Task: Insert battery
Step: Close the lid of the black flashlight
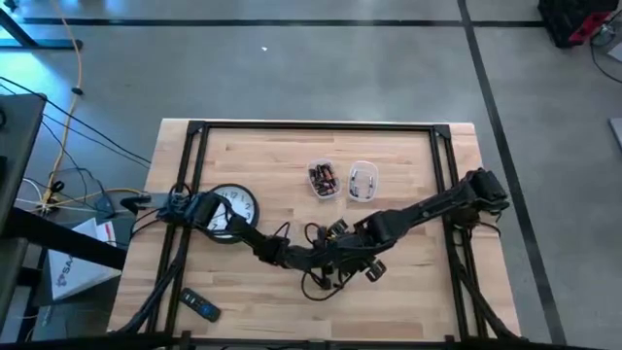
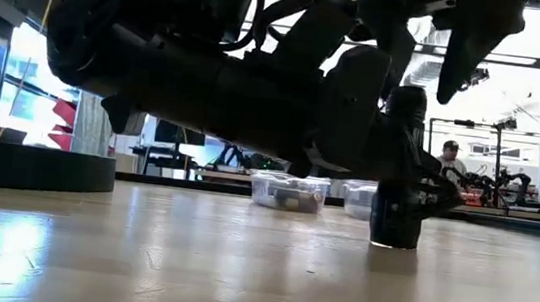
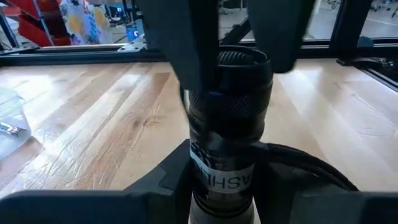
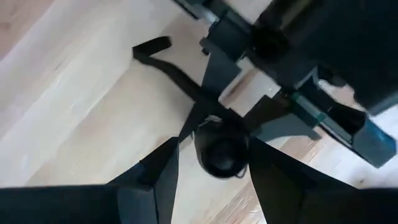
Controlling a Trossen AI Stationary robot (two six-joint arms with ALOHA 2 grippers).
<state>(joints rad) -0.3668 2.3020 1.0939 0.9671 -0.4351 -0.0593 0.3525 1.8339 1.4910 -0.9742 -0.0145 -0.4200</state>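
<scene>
Near the front middle of the tabletop [image 1: 262, 156], both arms meet over a black flashlight [image 2: 397, 174] that stands upright on the wood. The left pincer [image 3: 227, 180] is clamped on the flashlight body, its dark fingers [image 3: 180, 186] pressed against either side of the barrel below the ribbed head. The right pincer [image 4: 211, 165] hangs just above the flashlight's end with its fingers apart on either side of it; whether they touch it cannot be told.

From above, the left arm reaches from the left edge, crossing beside a round wall clock [image 1: 233, 209], and stretches low toward the centre. The right arm comes from the right edge, angling down and inward to the same spot.

Dark lettering on the barrel's white label, seen upside down from the left wrist, reads partly as "ASHLI".

Two clear plastic tubs sit farther back: one [image 1: 323, 179] holds batteries, the other [image 1: 362, 181] a few small pieces. A small dark remote [image 1: 199, 305] lies near the front left corner.
</scene>
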